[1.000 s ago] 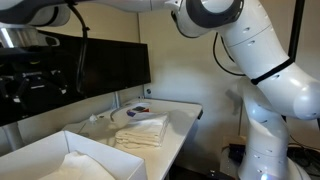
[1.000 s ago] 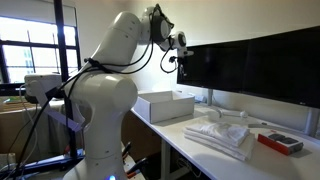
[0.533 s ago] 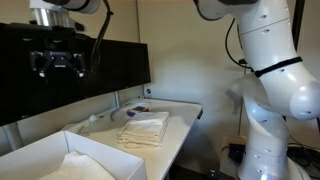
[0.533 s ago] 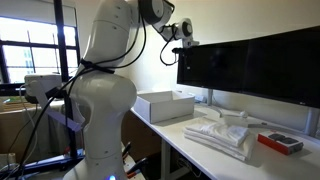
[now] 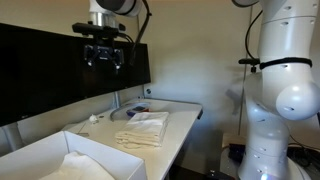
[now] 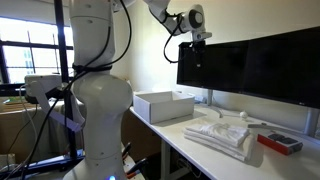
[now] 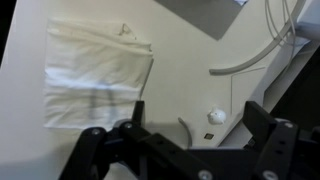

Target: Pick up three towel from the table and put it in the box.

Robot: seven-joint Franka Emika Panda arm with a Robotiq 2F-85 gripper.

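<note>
- On the table [image 5: 186, 112], a stack of folded towels [image 5: 142, 130] is lying flat, with the box [image 5: 100, 149] sitting at about 8 o'clock from it in an exterior view.
- Inside the box, a white cloth [image 5: 75, 167] is showing, so I am judging that at least one towel is already lying there. How many exactly, I cannot tell.
- The number of layers in the stack is not showing clearly either, so I am guessing that one or two pick-ups are left.
- High over the table, the gripper [image 5: 106, 62] is hanging in front of the dark monitor [image 5: 50, 70], at about 11 o'clock from the stack and well apart from it.
- Its jaws are standing wide apart, holding nothing and touching nothing.
- In the wrist view, the top towel [image 7: 95, 75] is lying toward 10 o'clock of the picture, and the small rounded white object [image 7: 214, 116] is sitting at about 4 o'clock from it on bare tabletop.
</note>
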